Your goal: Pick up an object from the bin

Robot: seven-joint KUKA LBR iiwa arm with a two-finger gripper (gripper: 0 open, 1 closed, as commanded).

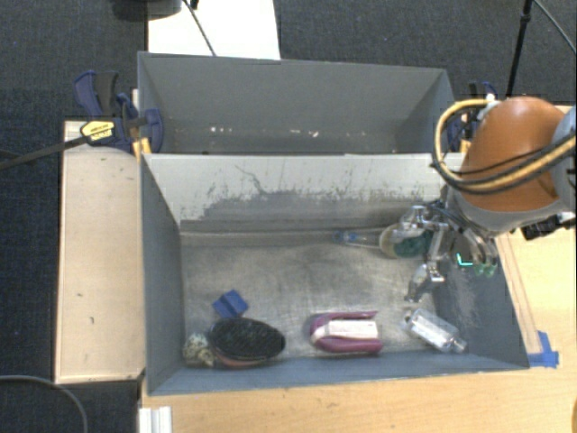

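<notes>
The gripper (425,278), open or closed one cannot tell, is hovering just above a small silvery tube (434,331) lying near the bin's (288,278) front right corner, probably light, stiff and slippery, best taken across its middle.

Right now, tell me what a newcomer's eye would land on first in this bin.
The arm's orange cover dominates the right, with its end effector hanging inside the bin near the right wall, close to a small silvery tube. Along the front wall lie a pink-and-white packet, a black round brush and a small blue block.
</notes>
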